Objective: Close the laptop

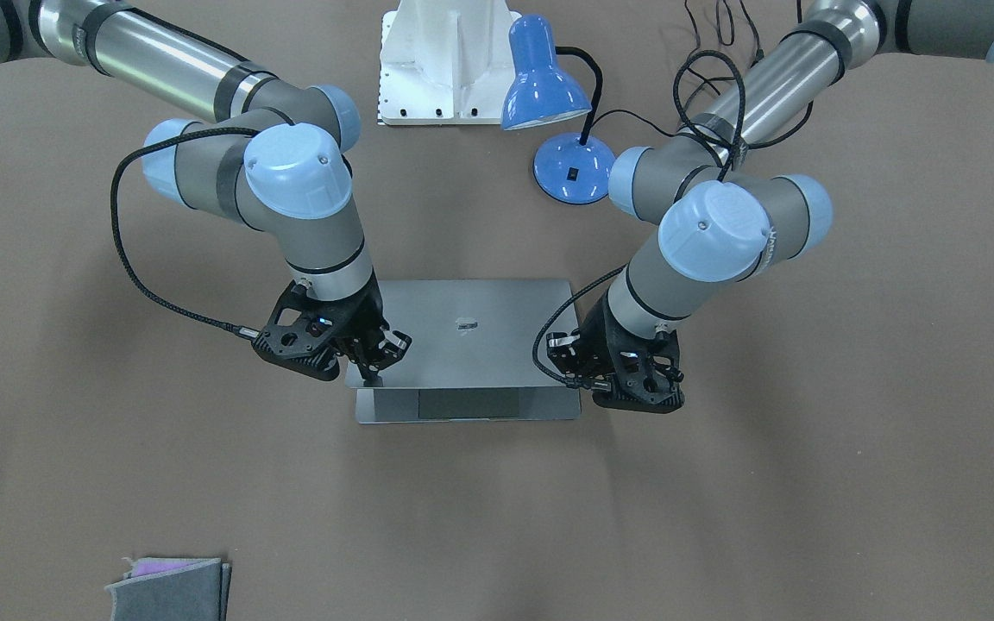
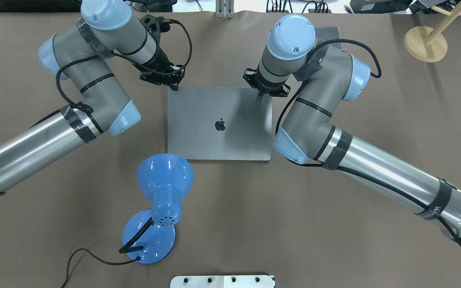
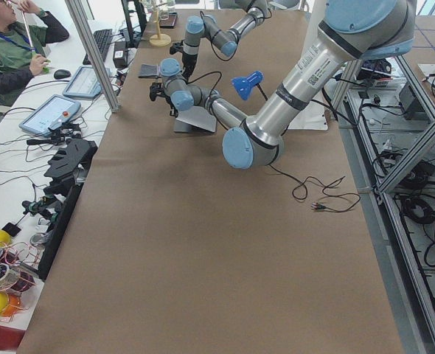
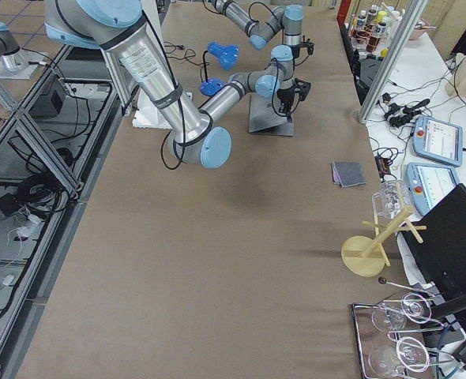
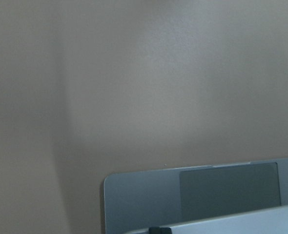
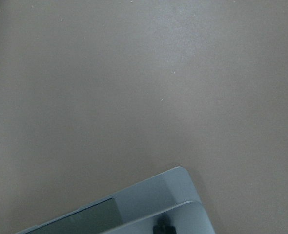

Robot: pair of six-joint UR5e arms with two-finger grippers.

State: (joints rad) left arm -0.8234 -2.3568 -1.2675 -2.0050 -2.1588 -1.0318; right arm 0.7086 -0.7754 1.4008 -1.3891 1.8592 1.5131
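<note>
The grey laptop (image 1: 471,345) lies mid-table with its lid (image 2: 218,120) lowered almost flat, apple logo up. A strip of its base and trackpad (image 1: 462,404) still shows under the lid's front edge. My right gripper (image 1: 372,373) is shut, its tip resting on the lid's front corner; it also shows in the overhead view (image 2: 260,94). My left gripper (image 1: 581,375) is shut at the other front corner of the lid, also in the overhead view (image 2: 175,87). Both wrist views show the base corner (image 5: 144,200) (image 6: 154,192) below the lid edge.
A blue desk lamp (image 2: 162,180) stands on the robot's side of the laptop, near its left rear corner. A white mount (image 1: 445,69) is behind it. A folded grey cloth (image 1: 169,591) and a wooden stand (image 2: 424,38) sit at the far side. A seated person (image 3: 11,51) is beside the table.
</note>
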